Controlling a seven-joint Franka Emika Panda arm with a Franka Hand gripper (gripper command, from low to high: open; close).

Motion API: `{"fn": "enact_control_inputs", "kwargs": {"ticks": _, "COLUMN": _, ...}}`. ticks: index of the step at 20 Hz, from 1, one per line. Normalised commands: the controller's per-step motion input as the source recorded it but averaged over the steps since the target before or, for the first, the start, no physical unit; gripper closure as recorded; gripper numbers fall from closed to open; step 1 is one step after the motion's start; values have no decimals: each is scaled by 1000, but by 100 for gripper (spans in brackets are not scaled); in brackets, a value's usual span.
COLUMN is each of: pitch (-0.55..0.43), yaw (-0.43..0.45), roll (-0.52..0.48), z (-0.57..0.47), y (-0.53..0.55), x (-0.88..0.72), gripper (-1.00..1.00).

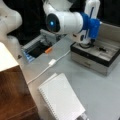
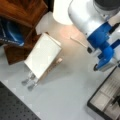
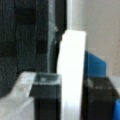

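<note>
In the wrist view my gripper (image 3: 72, 100) has its two black fingers (image 3: 47, 100) pressed against either side of an upright white slab (image 3: 72, 62), so it is shut on it. A blue piece (image 3: 96, 66) shows behind the right finger and dark foam lies to the left. In one front view the arm's white and blue wrist (image 1: 87, 27) (image 2: 102, 47) hangs over the left end of an open grey drawer box (image 1: 87, 62) (image 2: 100, 102) and hides the fingertips. A small dark item (image 1: 102, 49) lies inside the box.
A white spiral notebook (image 1: 62, 100) (image 2: 42, 58) lies on the grey table. A white cable with a plug (image 1: 51, 62) runs beside it, near an orange item (image 1: 48, 50) and an open dark-lined case (image 1: 37, 48). A wooden shelf (image 1: 15, 95) (image 2: 22, 15) stands at the side.
</note>
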Motion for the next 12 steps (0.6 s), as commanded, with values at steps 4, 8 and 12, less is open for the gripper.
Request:
{"fn": "enact_control_inputs", "kwargs": {"ticks": 4, "pitch": 31, "yaw": 51, "roll": 7, "z": 161, "y": 265, "x": -75, "gripper": 100}}
{"fn": "enact_control_inputs", "kwargs": {"ticks": 8, "pitch": 23, "yaw": 4, "roll": 42, "z": 111, "y": 333, "x": -71, "gripper": 100}}
{"fn": "enact_control_inputs", "kwargs": {"ticks": 12, "pitch": 18, "yaw": -50, "roll": 71, "z": 37, "y": 316, "x": -42, "gripper": 100}}
